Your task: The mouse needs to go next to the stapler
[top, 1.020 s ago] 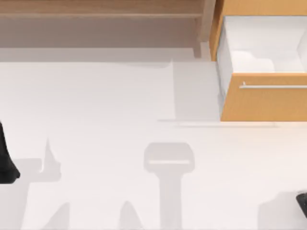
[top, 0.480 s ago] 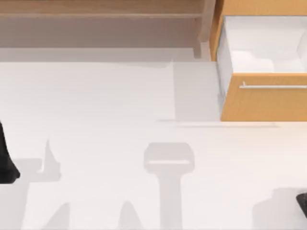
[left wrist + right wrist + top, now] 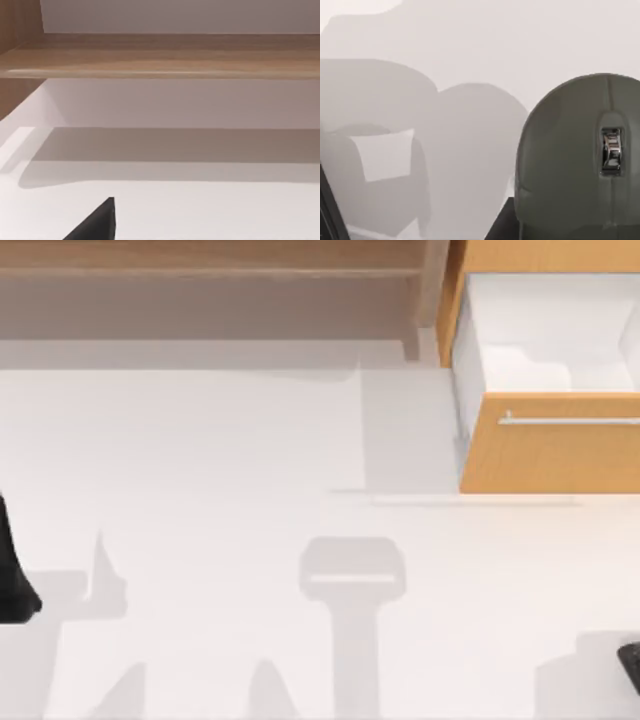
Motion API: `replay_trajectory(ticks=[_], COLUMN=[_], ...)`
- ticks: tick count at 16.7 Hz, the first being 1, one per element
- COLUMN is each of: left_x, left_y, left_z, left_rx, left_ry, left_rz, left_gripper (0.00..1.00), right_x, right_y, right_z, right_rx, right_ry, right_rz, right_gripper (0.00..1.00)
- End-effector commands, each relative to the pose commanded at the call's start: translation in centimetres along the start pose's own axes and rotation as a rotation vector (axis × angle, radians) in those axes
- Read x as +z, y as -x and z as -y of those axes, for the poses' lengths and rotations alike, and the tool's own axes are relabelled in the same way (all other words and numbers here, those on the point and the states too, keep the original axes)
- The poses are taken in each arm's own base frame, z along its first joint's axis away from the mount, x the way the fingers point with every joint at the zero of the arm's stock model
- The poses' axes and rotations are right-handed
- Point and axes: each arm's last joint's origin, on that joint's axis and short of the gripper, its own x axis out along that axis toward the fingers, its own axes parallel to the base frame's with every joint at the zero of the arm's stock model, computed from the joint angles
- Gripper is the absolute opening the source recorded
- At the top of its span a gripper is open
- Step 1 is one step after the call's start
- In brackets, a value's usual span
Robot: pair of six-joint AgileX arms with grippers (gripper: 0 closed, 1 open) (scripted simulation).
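Right arm (image 3: pixel 630 665) barely shifted; mouse (image 3: pixel 580 160) close; drawer (image 3: pixel 550 440) open

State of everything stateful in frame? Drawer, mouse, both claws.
drawer: open, orange front pulled out over the table.
mouse: scroll-wheel side up, right up against the right wrist camera; held or not, cannot tell.
right claw: at the top view's lower right edge.
left claw: parked at the top view's left edge.
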Motion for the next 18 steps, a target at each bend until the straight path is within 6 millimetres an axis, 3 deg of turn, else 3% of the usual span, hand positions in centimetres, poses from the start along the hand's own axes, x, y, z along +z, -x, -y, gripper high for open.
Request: replay_trajectory(ticks=[8,18], left_x=[0.0,0.0], left_y=[0.0,0.0], left_z=[0.0,0.0], left_rx=[0.0,0.0], left_ry=[0.0,0.0], left_rz=[0.0,0.0], left_gripper=[1.0,1.0], right_x=[-0.77,-0.77], right_y=[-1.2,-1.2], right_z=[-0.15,-0.15], right_rx=[0.017,0.017], right_ry=[-0.005,-0.005], right_rz=[-0.064,-0.064], right_gripper=[0.0,0.75])
